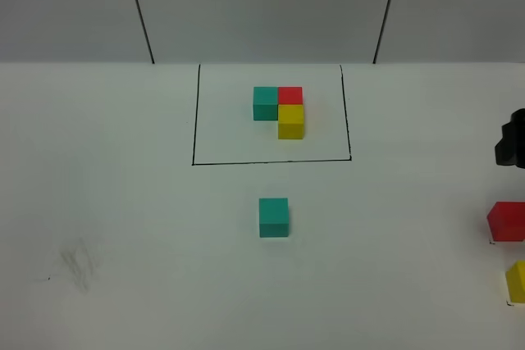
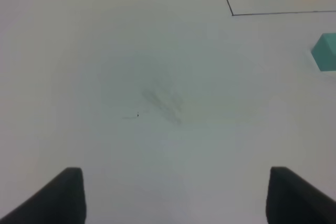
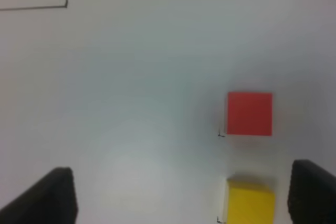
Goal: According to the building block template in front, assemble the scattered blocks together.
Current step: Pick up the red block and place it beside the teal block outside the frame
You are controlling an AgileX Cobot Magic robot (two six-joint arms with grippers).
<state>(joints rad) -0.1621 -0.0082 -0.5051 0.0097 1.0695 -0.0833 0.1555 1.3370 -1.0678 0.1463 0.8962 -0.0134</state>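
Observation:
The building block template [image 1: 279,111] is an L of teal, red and yellow cubes inside a black-lined rectangle [image 1: 195,120] at the far middle of the table. Of the scattered blocks, the teal one [image 1: 274,217] sits alone just in front of the frame. The red one [image 1: 507,220] and the yellow one [image 1: 517,281] lie at the right edge. My right gripper [image 3: 182,167] hovers open above the table, with the red block [image 3: 249,114] ahead of it and the yellow block [image 3: 249,203] near one finger. My left gripper [image 2: 176,171] is open over bare table, the teal block [image 2: 326,51] far off to its side.
A faint grey smudge [image 1: 78,266] marks the white table at the front left, also in the left wrist view as a smudge [image 2: 163,100]. A black part of the right arm [image 1: 510,141] shows at the right edge. A grey panelled wall stands behind the table.

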